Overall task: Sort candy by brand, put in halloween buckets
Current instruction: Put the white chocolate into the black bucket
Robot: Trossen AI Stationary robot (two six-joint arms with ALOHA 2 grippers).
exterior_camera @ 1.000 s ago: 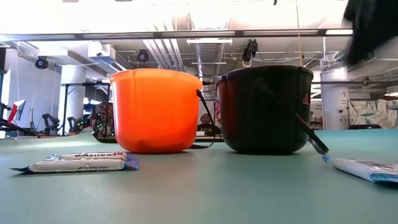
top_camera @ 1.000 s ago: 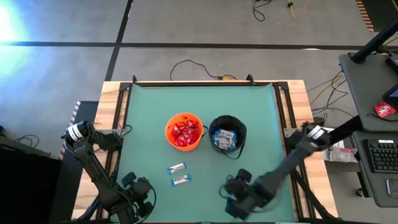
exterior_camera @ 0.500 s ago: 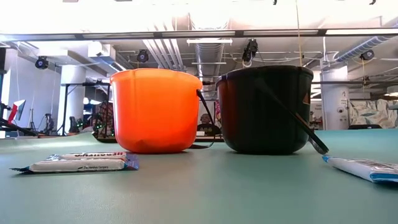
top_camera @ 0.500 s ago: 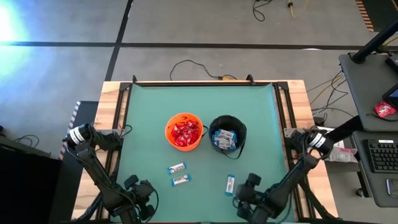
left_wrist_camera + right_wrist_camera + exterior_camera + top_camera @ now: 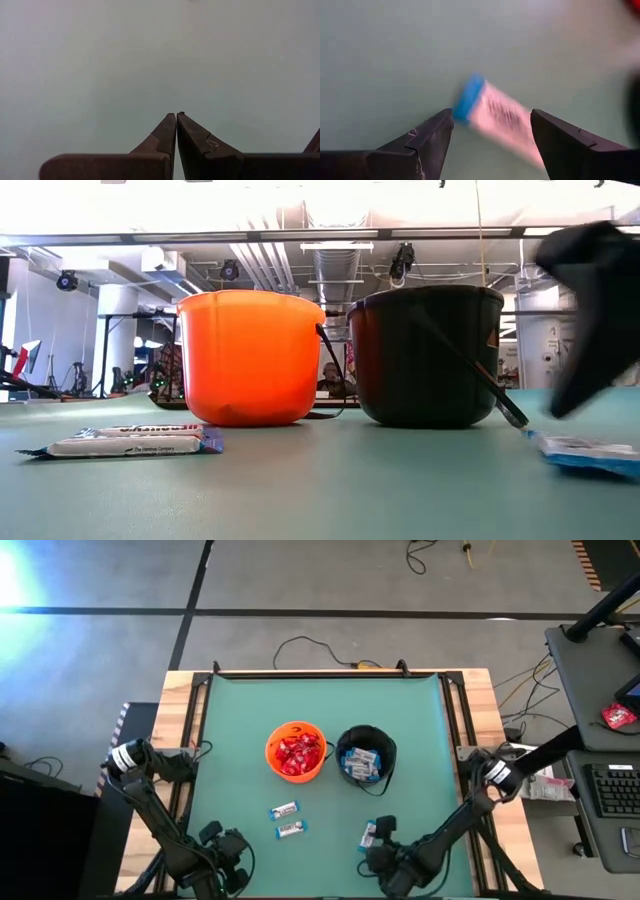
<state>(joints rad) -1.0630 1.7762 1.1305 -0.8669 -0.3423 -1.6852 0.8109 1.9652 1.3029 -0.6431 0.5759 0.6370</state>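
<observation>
The orange bucket [image 5: 296, 750] holds red packets, and the black bucket [image 5: 366, 757] beside it holds white-and-blue bars. Two white-and-blue bars [image 5: 284, 810] [image 5: 291, 829] lie flat on the green mat in front of the orange bucket. A third bar [image 5: 369, 833] [image 5: 495, 117] lies flat nearer the front right. My right gripper [image 5: 492, 125] [image 5: 376, 843] stands open over it, one finger on either side; whether a fingertip touches its blue end I cannot tell. My left gripper [image 5: 176, 116] [image 5: 225, 852] is shut with nothing in it, low over bare mat at the front left.
The black bucket's thin handle [image 5: 470, 375] hangs down its front side toward the bar at the right. Bare mat [image 5: 320, 700] lies behind the buckets and on both sides. The mat has wooden edges [image 5: 480, 710], and a desk with a keyboard [image 5: 610, 790] stands beyond the right side.
My right gripper has come down toward the bar at the front right, drawing first a little toward the near right, then back over it, and rolling about its wrist. It has stayed open.
</observation>
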